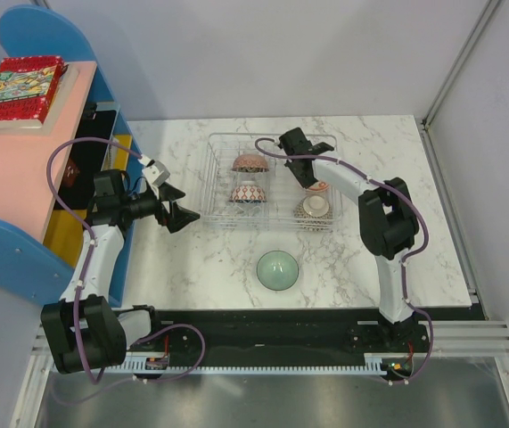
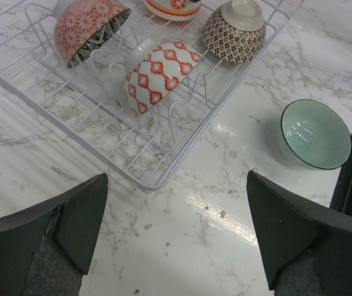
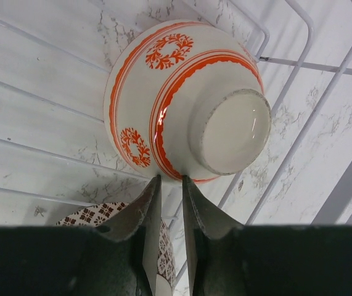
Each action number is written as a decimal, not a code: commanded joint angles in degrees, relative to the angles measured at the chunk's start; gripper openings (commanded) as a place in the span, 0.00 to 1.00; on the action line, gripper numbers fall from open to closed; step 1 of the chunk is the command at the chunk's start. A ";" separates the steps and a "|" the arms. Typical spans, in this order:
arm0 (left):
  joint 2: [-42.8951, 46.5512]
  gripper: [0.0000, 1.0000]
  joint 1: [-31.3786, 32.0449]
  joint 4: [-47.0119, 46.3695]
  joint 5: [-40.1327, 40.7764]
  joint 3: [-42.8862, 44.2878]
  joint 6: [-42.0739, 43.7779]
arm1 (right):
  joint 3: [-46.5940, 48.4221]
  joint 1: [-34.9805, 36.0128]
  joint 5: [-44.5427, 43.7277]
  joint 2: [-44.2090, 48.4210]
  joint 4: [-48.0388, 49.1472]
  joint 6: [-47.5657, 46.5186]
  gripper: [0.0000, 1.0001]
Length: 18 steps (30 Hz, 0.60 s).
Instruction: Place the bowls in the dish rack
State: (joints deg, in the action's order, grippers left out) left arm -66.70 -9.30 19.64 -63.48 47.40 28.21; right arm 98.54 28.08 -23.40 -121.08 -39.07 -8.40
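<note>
I see my right gripper part open beside the orange-ringed bowl at the dish rack right edge; my left gripper is spread wide, holding nothing.

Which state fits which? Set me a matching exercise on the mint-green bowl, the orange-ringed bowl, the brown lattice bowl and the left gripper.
Things:
1. mint-green bowl
2. orange-ringed bowl
3. brown lattice bowl
4. left gripper

States:
a. foot up inside the dish rack, with no gripper on it
b. open, holding nothing
c. upright on the table, outside the dish rack
d. right at the fingertips of the part-open right gripper

Pairs: 1-c, 2-d, 3-a, 4-b
</note>
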 commanded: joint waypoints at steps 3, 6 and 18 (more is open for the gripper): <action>0.34 1.00 -0.46 -0.13 -2.79 -0.03 2.20 | 2.62 -0.83 -3.93 -0.04 6.72 -0.82 0.26; 0.34 1.00 -0.46 0.05 -2.79 -0.11 2.12 | 2.45 -0.83 -4.46 0.14 7.87 -0.83 0.26; 0.17 1.00 -0.45 0.14 -3.23 -0.20 2.55 | 4.81 -1.62 -3.50 2.78 8.57 0.05 0.62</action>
State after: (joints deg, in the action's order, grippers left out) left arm -66.70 -9.30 19.66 -63.81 47.40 28.60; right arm 99.39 27.92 -24.58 -121.03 -34.44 -8.21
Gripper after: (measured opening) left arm 0.993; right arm 0.550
